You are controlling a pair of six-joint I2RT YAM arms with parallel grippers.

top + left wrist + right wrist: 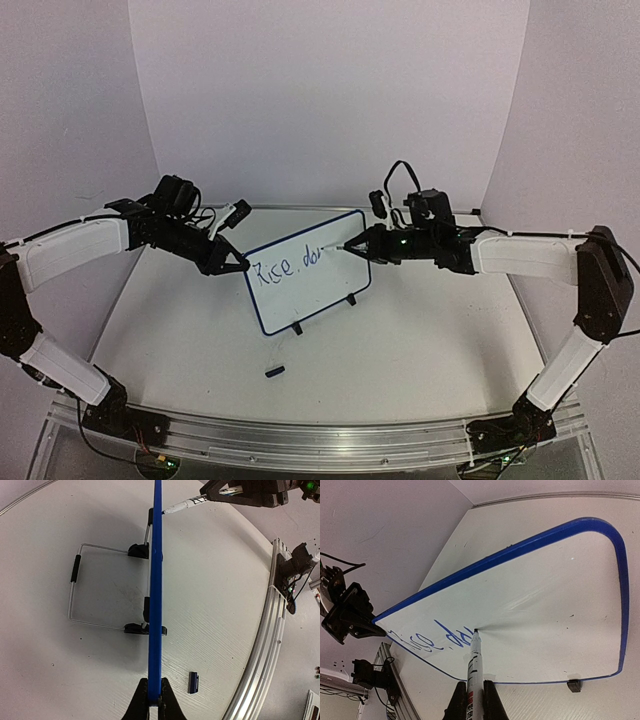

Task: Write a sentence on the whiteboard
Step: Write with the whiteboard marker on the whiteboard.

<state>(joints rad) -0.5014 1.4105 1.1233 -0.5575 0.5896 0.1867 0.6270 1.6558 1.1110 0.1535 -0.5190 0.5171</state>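
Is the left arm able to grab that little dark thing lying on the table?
Probably not yet: the left gripper is shut on the edge of the blue-framed white whiteboard. The small dark piece lies uncovered on the white table, so the way looks free once it lets go.

Soft even light, faint shadows, wrist views warped

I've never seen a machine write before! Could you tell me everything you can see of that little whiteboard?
The whiteboard is a small white rectangle with a thin blue frame and rounded corners, smooth and slightly glossy. It stands on its long edge on the table, propped by a wire stand behind, with two black clip feet at its lower edge. The left arm's fingers pinch one side edge. The marker tip touches its face, where blue handwriting reads roughly "Rice, do".
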